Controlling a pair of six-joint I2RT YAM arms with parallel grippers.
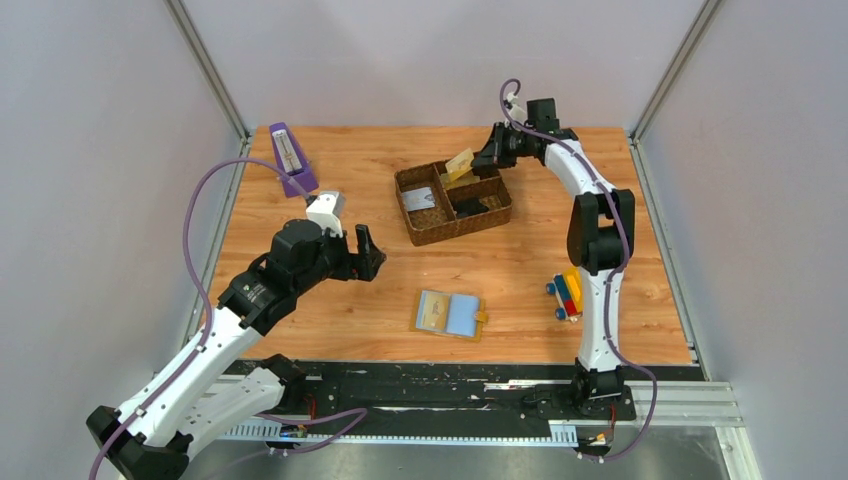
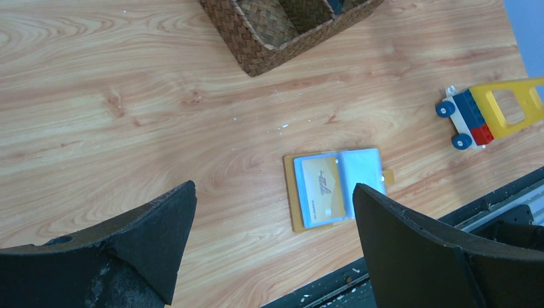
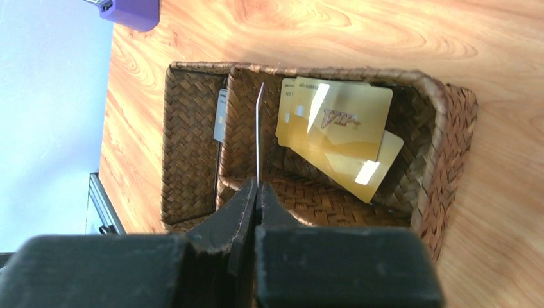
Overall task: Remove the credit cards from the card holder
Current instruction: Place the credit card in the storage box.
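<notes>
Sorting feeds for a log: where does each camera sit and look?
Top external: above and behind, looking down on the table; left arm and right arm show.
Left wrist: looks down at the open card holder; left gripper open.
Right wrist: looks down into the woven tray; right gripper shut on a card.
Shared: all three show the woven tray.

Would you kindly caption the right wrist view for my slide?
Right hand pinches a card edge-on over woven tray holding gold cards.
</notes>
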